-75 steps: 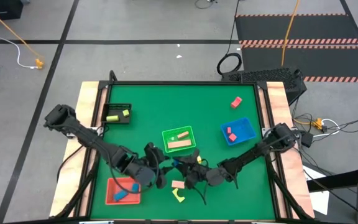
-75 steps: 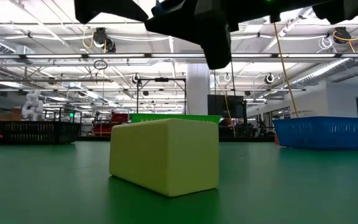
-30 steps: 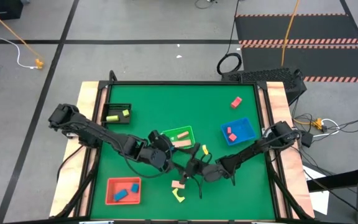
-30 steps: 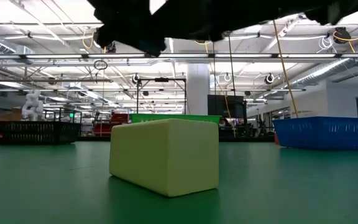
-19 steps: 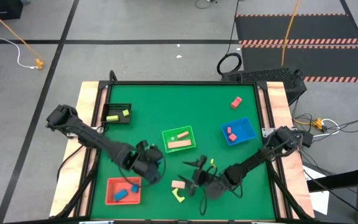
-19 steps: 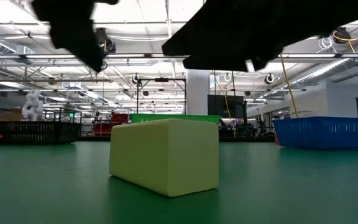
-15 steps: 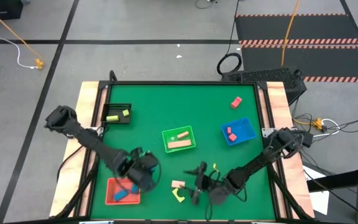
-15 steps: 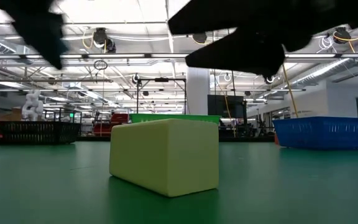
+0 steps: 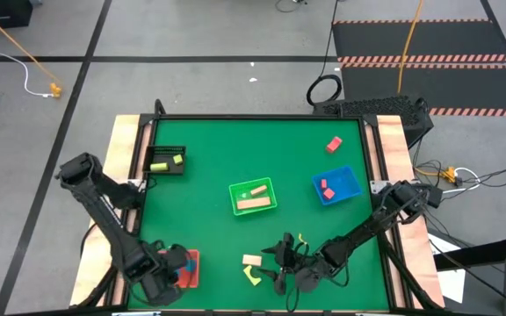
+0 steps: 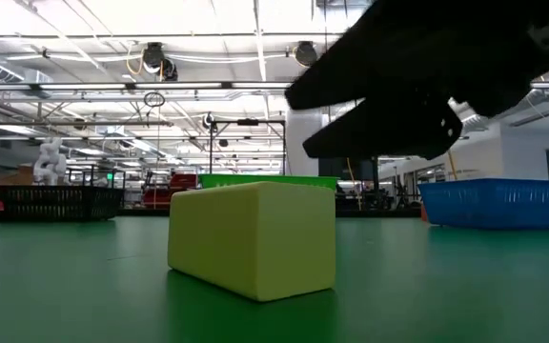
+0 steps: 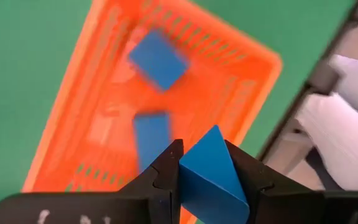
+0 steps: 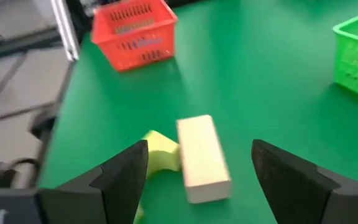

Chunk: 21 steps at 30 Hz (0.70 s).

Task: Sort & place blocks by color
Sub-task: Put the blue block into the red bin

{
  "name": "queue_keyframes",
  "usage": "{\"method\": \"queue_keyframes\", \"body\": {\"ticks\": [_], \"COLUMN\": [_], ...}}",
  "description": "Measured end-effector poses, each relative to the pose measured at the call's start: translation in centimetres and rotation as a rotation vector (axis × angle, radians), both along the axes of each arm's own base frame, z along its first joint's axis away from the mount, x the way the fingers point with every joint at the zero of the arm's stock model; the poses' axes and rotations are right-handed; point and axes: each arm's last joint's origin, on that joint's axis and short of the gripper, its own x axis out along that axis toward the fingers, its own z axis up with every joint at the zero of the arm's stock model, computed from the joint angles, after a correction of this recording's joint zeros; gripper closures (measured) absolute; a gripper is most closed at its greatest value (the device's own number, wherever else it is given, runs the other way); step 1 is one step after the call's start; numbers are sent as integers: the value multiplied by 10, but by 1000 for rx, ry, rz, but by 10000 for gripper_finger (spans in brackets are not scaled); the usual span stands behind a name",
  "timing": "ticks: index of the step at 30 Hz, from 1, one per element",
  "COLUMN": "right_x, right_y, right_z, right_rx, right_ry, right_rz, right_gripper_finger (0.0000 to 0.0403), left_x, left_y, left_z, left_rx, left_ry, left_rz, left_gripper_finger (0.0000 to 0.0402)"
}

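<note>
Over the red tray holding two blue blocks, left gripper pinches a blue block; right gripper gapes empty above a cream bar; green tray holds cream pieces.

Your green worktop carries black, green, blue and red trays, plus loose red, cream and yellow-green blocks.
</note>
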Motion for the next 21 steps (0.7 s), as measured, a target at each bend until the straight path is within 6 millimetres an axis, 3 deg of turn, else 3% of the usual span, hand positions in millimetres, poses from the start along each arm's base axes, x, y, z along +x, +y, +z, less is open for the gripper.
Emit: {"method": "queue_keyframes", "body": {"ticks": [5, 13, 21], "right_x": [3, 5, 6], "right_y": [-6, -9, -7], "right_z": [-2, -5, -27], "right_rx": [-69, -79, -55], "right_ry": [25, 32, 83], "right_rz": [8, 4, 8], "right_gripper_finger": [126, 126, 126], "left_x": [-14, -17, -18], "left_y": [-3, -5, -6], "left_z": [-1, -1, -1], "left_rx": [66, 70, 70], "left_ry": [5, -19, -19], "left_rz": [68, 85, 84], "left_gripper_finger": [317, 309, 219]}}
